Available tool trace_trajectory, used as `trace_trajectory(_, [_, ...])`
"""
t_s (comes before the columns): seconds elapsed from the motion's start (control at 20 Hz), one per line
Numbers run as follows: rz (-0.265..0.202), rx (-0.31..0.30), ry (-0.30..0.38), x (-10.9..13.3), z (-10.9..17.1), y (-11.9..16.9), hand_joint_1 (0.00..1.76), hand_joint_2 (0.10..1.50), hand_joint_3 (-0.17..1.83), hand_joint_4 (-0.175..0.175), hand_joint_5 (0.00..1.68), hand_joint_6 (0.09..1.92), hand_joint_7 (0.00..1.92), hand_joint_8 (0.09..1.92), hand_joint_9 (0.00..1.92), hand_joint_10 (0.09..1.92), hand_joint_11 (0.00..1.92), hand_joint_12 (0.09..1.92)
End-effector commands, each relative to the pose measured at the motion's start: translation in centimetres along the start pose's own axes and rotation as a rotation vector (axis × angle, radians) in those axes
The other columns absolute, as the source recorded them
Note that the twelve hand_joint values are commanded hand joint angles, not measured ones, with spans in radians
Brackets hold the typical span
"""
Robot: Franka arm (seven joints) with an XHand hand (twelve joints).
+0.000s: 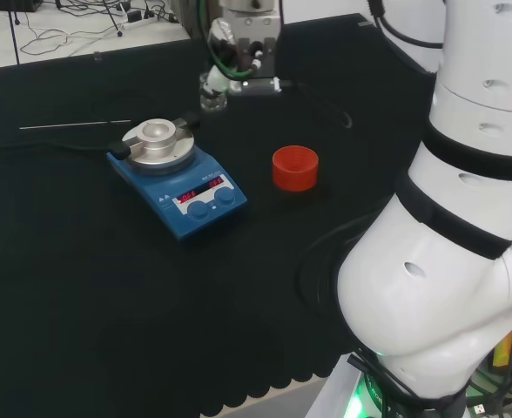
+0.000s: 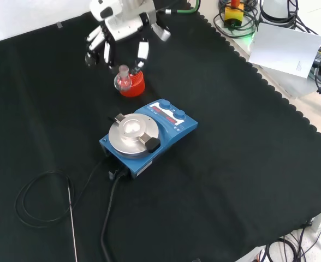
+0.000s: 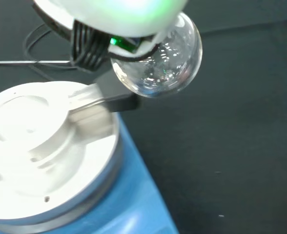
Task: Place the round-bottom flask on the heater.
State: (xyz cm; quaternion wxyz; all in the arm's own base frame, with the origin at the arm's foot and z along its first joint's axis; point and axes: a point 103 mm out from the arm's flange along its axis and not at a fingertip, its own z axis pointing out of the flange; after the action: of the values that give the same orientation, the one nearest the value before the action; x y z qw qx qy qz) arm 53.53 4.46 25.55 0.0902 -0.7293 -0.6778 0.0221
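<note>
The clear round-bottom flask (image 1: 212,91) hangs in the air below my hand (image 1: 247,43), which is shut on its neck. In the front view the flask (image 2: 123,81) shows in front of the red ribbed ring stand (image 2: 136,89), with the hand (image 2: 122,24) above it at the top of the view. The blue heater (image 1: 191,187) with its round silver plate (image 1: 156,139) stands to the flask's left and nearer in the head view. From the wrist, the flask's bulb (image 3: 158,58) floats beside and above the plate (image 3: 36,151), off its rim.
The red ring stand (image 1: 294,167) sits bare to the right of the heater. A thin metal rod (image 1: 73,127) lies left of the heater, and the heater's black cable (image 2: 40,191) loops on the cloth. My arm's white links (image 1: 465,218) stand at the right.
</note>
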Motion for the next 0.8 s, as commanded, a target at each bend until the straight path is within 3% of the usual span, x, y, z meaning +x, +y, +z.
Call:
trace_trajectory(0.05, [-0.046,0.026,-0.024,3.7,0.6,0.7,1.14,0.59,0.84,0.081,1.22,0.85,0.32,0.63,0.52,0.61,0.27,1.36])
trace_trajectory(0.55, [-0.089,0.044,-0.006,6.3,0.9,1.7,1.14,0.59,0.84,0.075,1.22,0.86,0.32,0.63,0.52,0.61,0.27,1.36])
trace_trajectory(0.6, [-0.082,0.039,-0.03,8.5,0.8,1.1,1.14,0.59,0.84,0.075,1.22,0.86,0.32,0.63,0.52,0.61,0.27,1.36])
trace_trajectory(0.65, [-0.087,0.043,-0.024,9.1,1.0,1.1,1.14,0.59,0.84,0.075,1.22,0.86,0.32,0.63,0.52,0.61,0.27,1.36])
trace_trajectory(0.8, [-0.1,0.058,-0.005,8.1,1.6,1.8,1.14,0.59,0.84,0.073,1.22,0.86,0.32,0.63,0.52,0.61,0.27,1.36])
